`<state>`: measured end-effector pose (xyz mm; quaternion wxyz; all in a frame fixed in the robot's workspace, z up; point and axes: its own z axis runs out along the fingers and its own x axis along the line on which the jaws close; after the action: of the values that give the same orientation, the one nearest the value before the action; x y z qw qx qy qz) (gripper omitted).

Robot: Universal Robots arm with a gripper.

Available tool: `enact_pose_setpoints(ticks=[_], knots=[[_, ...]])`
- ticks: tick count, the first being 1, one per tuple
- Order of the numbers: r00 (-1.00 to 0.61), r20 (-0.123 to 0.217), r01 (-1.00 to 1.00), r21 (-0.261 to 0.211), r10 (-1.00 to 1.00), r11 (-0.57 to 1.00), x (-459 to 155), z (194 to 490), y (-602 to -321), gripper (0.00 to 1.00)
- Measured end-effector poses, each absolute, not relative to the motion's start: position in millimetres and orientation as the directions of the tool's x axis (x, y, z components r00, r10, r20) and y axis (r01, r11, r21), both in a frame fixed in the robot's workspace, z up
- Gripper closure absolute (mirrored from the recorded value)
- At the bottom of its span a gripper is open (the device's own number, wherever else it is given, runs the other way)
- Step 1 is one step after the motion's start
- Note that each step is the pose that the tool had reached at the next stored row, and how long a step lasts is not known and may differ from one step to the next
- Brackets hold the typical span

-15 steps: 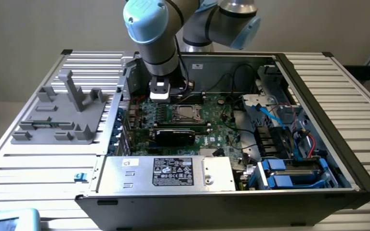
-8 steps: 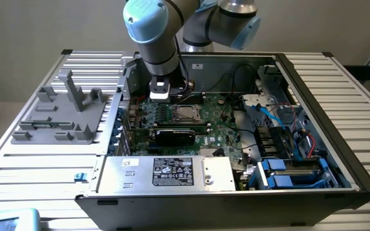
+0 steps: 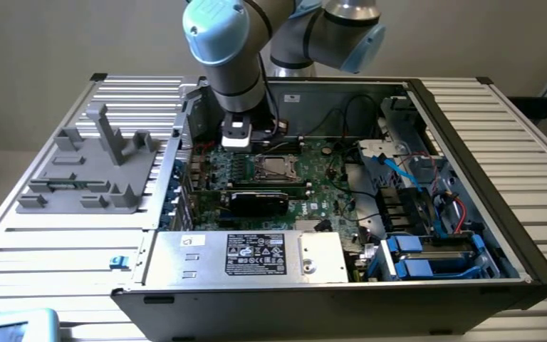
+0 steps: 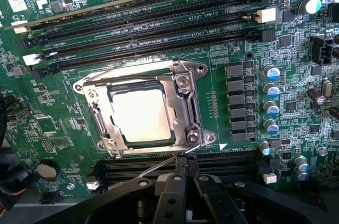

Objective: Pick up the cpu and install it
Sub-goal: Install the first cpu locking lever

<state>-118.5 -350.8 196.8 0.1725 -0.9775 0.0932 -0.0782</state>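
Gripper: fingers pressed together, no gap showing between them, nothing held; tips hang low over the motherboard, inside the open case.

cpu: seated flat in the socket, pale metal top facing up and catching glare; the metal socket frame lies folded down around it and overlaps its borders; it looks installed rather than loose, though whether the frame is latched I cannot tell.

Relative to the end effector: the cpu lies just beyond the fingertips and slightly to one side, lower than them, apart from them; the frame's near edge sits between tips and chip; a thin wire lever runs out from the frame's near corner and passes right by the fingertips; touching or merely close, cannot tell; memory slots lie farther out, past the socket.

Handling, as a judgement: light, thin, rigid plate; smooth lid likely slippery under hard pads; underside contacts and socket pins fragile, so no tilt, no drag, no pressing down; the sound hold is across two opposite side edges, kept level; as it sits now those edges are covered by the frame, with only the top face exposed.
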Motion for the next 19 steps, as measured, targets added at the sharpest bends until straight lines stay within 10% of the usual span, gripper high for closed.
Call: enact_pose_setpoints(ticks=[19], knots=[[0.967,0.122,-0.169,-0.352,-0.224,-0.921,-115.5,194.8,-349.7,0.89]])
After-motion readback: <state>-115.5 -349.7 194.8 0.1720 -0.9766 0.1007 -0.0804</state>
